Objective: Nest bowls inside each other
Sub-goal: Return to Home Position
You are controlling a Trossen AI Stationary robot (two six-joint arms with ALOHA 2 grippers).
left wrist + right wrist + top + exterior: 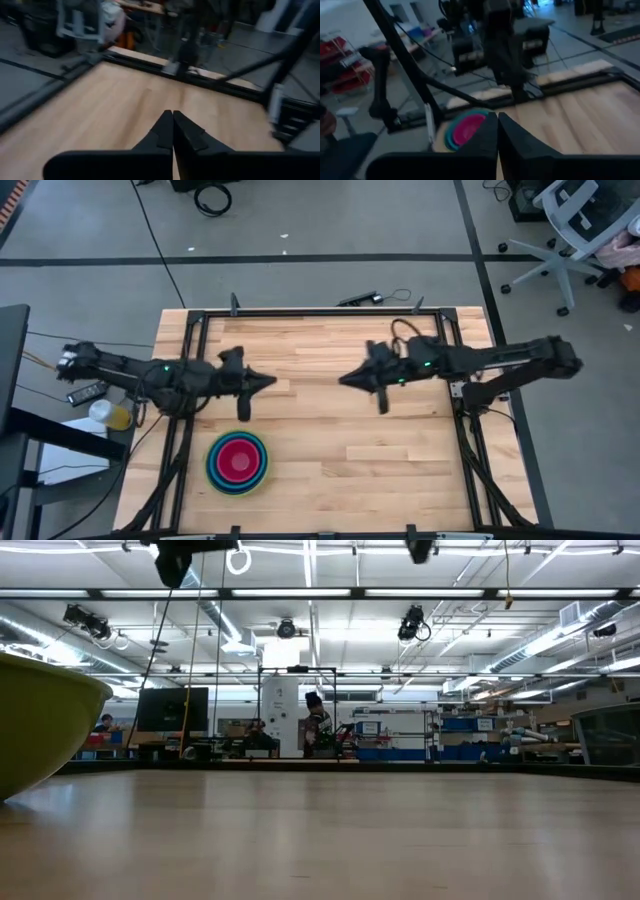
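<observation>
The bowls sit nested in one stack near the table's front left: a magenta-red bowl innermost, green and blue rims around it, resting on the wood. The right wrist view shows the stack too, and the low view shows a yellow-green bowl wall at its left edge. My left gripper hovers shut above the table's left middle, pointing toward the right. My right gripper hovers shut opposite it, pointing left. Both are raised, clear of the bowls.
Bare wooden tabletop lies between and in front of the arms. A black metal frame borders the table's far edge and sides. A yellow bottle lies off the left edge. An office chair stands beyond the far right.
</observation>
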